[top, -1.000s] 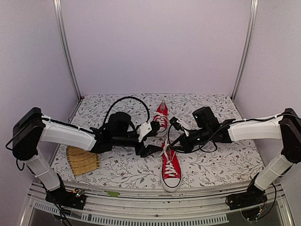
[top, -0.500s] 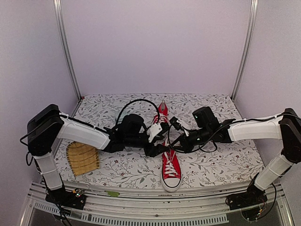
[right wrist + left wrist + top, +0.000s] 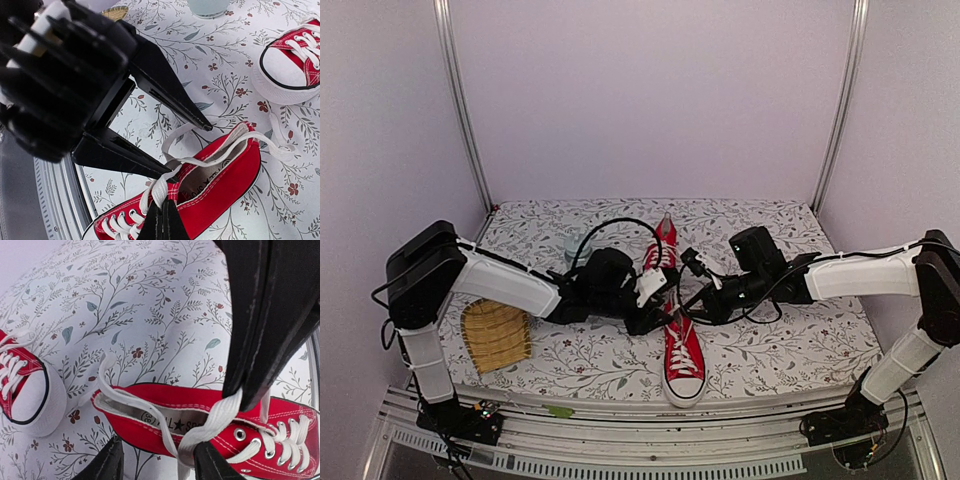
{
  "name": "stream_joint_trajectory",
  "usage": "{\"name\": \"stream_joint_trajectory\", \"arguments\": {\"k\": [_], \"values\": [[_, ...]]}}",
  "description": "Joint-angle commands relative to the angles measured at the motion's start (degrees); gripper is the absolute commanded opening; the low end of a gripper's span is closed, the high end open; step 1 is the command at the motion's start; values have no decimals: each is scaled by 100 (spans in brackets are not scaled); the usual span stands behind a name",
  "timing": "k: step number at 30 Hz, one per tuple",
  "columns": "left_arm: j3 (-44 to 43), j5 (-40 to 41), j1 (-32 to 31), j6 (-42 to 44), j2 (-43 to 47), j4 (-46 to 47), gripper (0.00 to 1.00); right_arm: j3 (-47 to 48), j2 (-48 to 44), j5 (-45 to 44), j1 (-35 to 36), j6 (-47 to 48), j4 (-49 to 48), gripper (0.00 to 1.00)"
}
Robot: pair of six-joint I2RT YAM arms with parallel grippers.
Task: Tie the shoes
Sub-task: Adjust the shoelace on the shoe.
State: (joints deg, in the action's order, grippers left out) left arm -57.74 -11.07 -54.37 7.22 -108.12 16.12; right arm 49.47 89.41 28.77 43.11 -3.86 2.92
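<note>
Step in hand: gathering the lace ends of the nearer small red canvas sneaker with a white rubber toe cap. It lies at lower centre of the overhead frame, toe toward the bottom edge. Its twin lies just above it. The right gripper is pressed together on one flat white lace, holding it raised over the eyelets. The left gripper has its jaws apart, straddling the same lace at the collar. No knot is formed. Next, in my judgement, the left jaws must pinch that lace so that the right gripper can let go.
</note>
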Motion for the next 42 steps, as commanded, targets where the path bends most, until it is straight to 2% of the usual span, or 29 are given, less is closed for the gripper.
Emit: {"name": "stream_joint_trajectory", "arguments": {"k": [1,3,4,5,6,7,8,12,20,25,27,30,33,37,40,42], "values": [[-132,90,-39,17,-134,-225,47,93,-81,-80,2,-1,-192,1],[-152,57,-39,42,-141,-256,38,89,-81,-79,3,-3,-184,1],[-146,41,-39,52,-123,-254,30,87,-81,-97,-3,-1,-174,1],[-127,26,-39,77,-82,-228,17,81,-81,-122,-1,-4,-157,1],[-73,-15,-39,93,-8,-166,12,76,-89,-149,-2,-2,-150,1],[4,-68,-45,137,83,-66,3,67,-90,-193,-11,-1,-145,1],[120,-124,-47,190,201,68,0,59,-98,-216,-27,-1,-141,1],[498,-392,-56,488,569,428,0,51,-86,-320,-132,-13,-235,1],[456,-538,-56,793,765,-3,0,132,140,-895,-246,-1,-600,4],[390,-509,-48,742,795,-40,0,247,335,-1029,-242,148,-493,20],[378,-425,-47,706,785,-26,0,104,147,-1131,-239,248,-535,30],[353,-340,-39,696,731,-30,0,-321,-394,-1152,-242,581,-753,35],[319,-211,-39,665,703,-31,0,-820,-1092,-1069,-164,865,-1060,37],[292,-189,-30,645,770,17,0,-1573,-1715,-1257,372,1338,-1834,35],[285,-183,-21,655,800,27,0,-2035,-1695,-1413,761,1793,-2598,31],[266,-142,-15,657,808,11,0,-2026,-1492,-1458,953,2085,-2918,29]]}}
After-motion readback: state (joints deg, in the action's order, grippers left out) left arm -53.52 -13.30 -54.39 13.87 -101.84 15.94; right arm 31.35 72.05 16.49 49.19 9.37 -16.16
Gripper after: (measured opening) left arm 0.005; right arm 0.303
